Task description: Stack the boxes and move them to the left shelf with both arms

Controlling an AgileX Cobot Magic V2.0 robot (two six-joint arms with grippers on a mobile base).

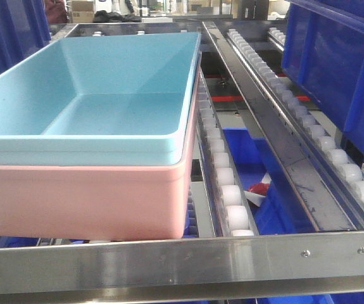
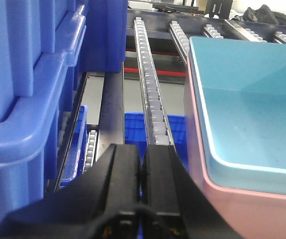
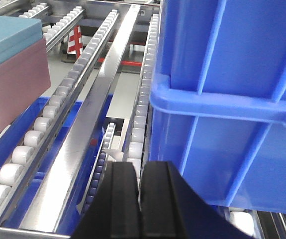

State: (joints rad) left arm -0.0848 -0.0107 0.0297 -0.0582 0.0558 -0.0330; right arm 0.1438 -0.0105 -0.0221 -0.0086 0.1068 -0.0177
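The turquoise box (image 1: 106,95) sits nested in the pink box (image 1: 87,199). The stack rests on the roller rack (image 1: 223,183) just behind its steel front bar (image 1: 188,259). In the left wrist view the stack (image 2: 242,124) lies to the right of my left gripper (image 2: 142,149), which is shut and empty, apart from the pink wall. In the right wrist view the stack (image 3: 13,64) is at the far left; my right gripper (image 3: 140,167) is shut and empty, beside a dark blue bin. Neither gripper shows in the front view.
Dark royal-blue bins stand on the rack at the right (image 1: 333,69) (image 3: 232,99) and stacked at the left (image 2: 28,99). More blue bins lie below the rollers (image 1: 257,164). Grey rails (image 3: 90,129) and roller rows (image 2: 150,94) run away from me.
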